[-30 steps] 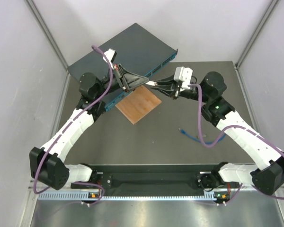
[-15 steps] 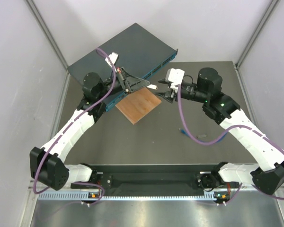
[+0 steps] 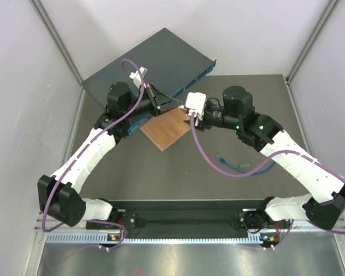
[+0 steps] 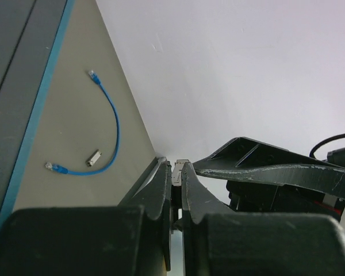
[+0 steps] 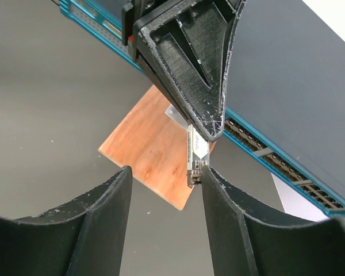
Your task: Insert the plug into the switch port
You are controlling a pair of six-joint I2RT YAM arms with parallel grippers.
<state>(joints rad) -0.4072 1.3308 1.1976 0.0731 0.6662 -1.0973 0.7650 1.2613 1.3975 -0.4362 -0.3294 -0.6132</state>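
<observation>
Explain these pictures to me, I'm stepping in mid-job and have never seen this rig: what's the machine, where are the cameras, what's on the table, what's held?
Two robot arms are bolted at the near edge of the table, each ending in a two-finger gripper. The wide picture looks down from above and behind them. The other two come from a camera on each wrist. At the far left sits the switch, with a wooden square in front of it. To the right lies a blue cable with a plug at each end and a small grey piece beside it. The left gripper is shut on a silver metal piece. The right gripper is open, facing that piece, and holds nothing. No plug is in a port.
</observation>
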